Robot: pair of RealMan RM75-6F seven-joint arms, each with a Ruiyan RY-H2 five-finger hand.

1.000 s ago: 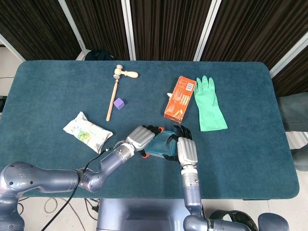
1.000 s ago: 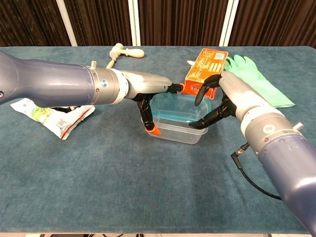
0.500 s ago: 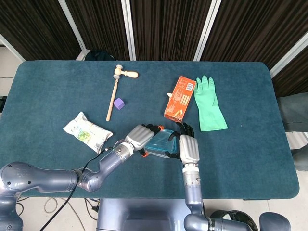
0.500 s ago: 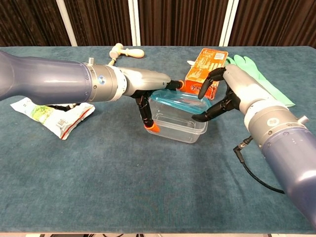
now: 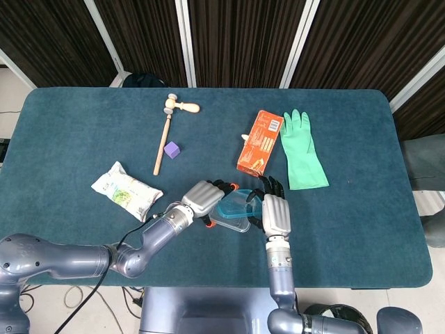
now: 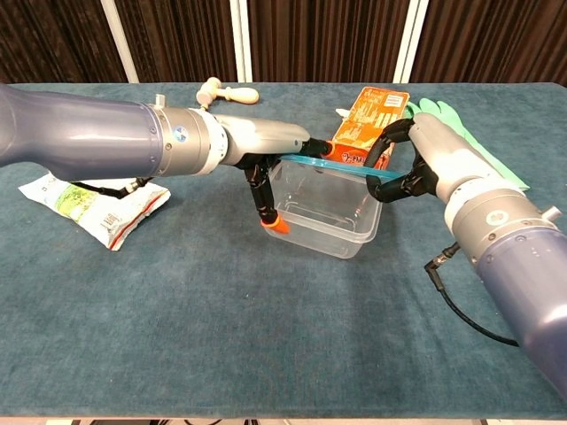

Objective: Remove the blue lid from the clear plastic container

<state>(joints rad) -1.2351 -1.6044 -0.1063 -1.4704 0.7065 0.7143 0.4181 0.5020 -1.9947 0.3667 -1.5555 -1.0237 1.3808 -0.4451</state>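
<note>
The clear plastic container (image 6: 321,211) stands well back from the table's front edge, also seen as the container (image 5: 231,220) in the head view. My left hand (image 6: 262,165) grips its left wall, with one orange fingertip down at the front corner; in the head view the left hand (image 5: 202,198) lies against the container's left side. The blue lid (image 6: 330,168) is raised above the rim and tilted, its right end higher. My right hand (image 6: 423,161) pinches that right end. From the head camera the blue lid (image 5: 240,202) shows between both hands, with the right hand (image 5: 275,213) beside it.
An orange carton (image 5: 259,142) and a green rubber glove (image 5: 301,150) lie just behind the container. Further left are a wooden mallet (image 5: 170,124), a small purple cube (image 5: 172,149) and a white snack packet (image 5: 126,190). The table's front edge is well away from both hands.
My right hand has barely moved and holds the blue lid, which has come off the container's rim. The left hand keeps its hold on the container.
</note>
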